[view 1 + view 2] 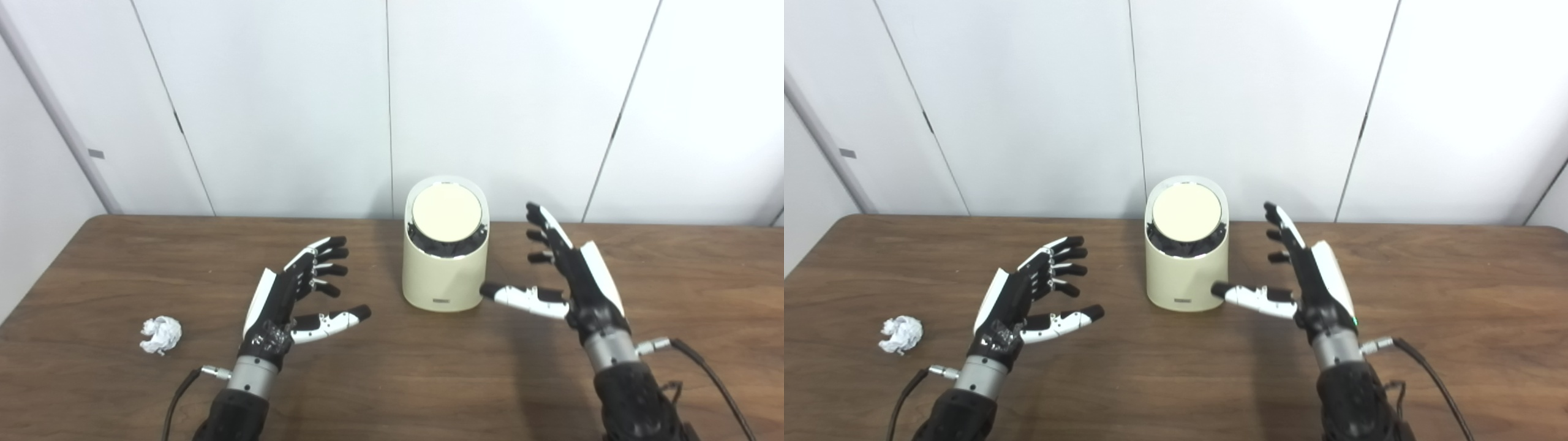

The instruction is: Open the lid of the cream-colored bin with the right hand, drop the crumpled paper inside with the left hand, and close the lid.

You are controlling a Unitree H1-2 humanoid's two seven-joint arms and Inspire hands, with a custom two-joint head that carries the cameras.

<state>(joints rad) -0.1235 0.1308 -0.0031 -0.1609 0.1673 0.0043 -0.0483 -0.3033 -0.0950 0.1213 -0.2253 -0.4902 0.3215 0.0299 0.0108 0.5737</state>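
Hovering beside the cream-colored bin (445, 269), the released right hand (566, 278) is readying to lift its lid (446, 214), while the empty left hand (293, 294) is waiting near the crumpled paper (160, 334) on the desk (392, 380).

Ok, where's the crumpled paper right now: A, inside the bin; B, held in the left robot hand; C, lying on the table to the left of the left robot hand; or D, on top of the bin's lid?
C: the crumpled paper lies on the table, apart from the open left robot hand and far from the cream-colored bin.
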